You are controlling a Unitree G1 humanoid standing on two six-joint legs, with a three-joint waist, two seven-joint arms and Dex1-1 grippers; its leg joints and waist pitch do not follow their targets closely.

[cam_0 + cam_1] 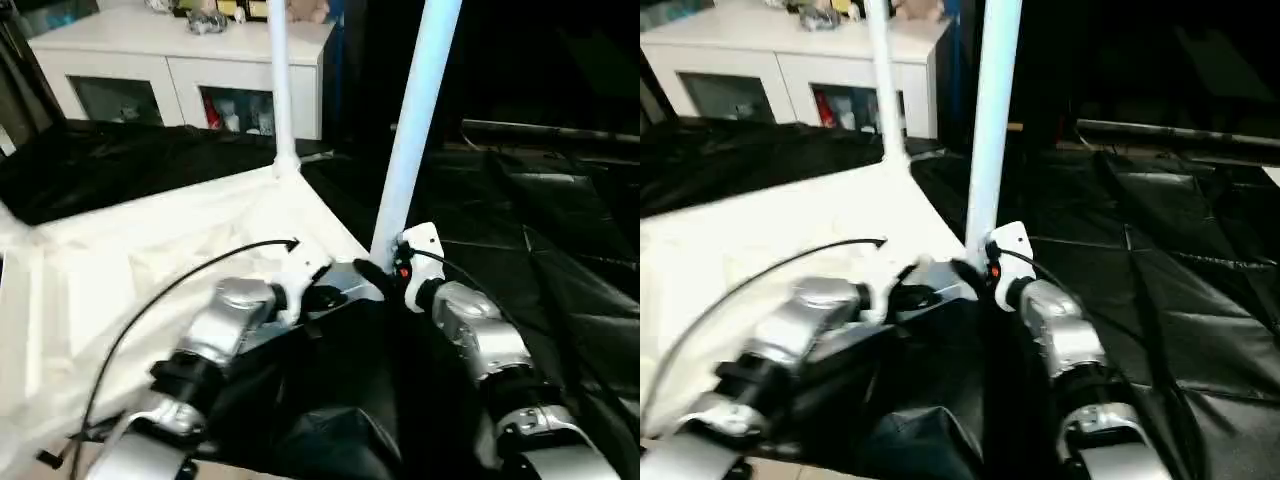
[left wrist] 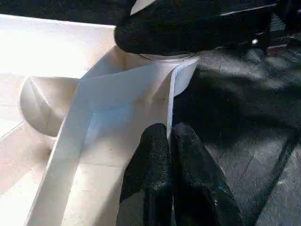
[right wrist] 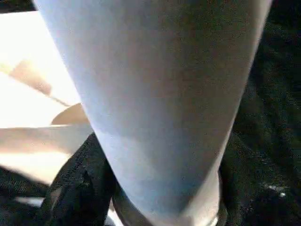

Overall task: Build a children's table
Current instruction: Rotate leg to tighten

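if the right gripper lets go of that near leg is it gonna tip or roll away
Probably neither. The near leg stands upright with its base in the corner socket of the upturned table top, so it may lean slightly if not fully seated. It looks like a stiff, hollow tube, likely light. Pulled free and laid down, its smooth round shape would probably roll on the black sheet.

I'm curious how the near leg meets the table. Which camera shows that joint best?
The left wrist view: the leg's base sits in the tabletop's corner socket. The eye views show the leg upright, its base hidden by arms. The right wrist view shows the tube close up.
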